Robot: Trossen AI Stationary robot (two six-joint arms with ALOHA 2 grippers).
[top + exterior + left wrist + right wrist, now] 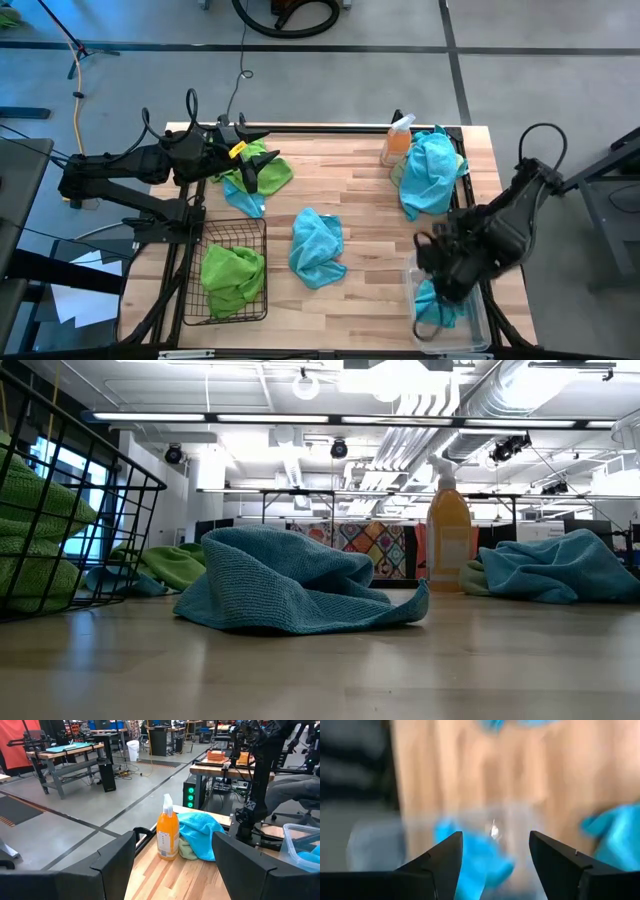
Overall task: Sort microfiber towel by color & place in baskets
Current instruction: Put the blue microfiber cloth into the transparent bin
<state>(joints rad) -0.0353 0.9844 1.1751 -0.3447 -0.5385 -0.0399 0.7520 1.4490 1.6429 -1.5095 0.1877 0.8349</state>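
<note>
A lime green towel (232, 275) lies in the black wire basket (262, 300) at the near left. A turquoise towel (438, 300) lies in the clear plastic basket (480, 320) at the near right. One turquoise towel (317, 247) lies crumpled mid-table. Another (430, 172) lies at the far right, on top of a green one (472, 575). A green towel (272, 172) and a turquoise one (245, 198) lie at the far left. My left gripper (262, 160) hovers over those two, open and empty (175, 845). My right gripper (495, 842) is open and empty above the clear basket.
An orange spray bottle (397, 140) with a white nozzle stands upright at the far edge beside the far-right towels; it also shows in the low view (449, 540). Bare wood lies between the two baskets along the near edge.
</note>
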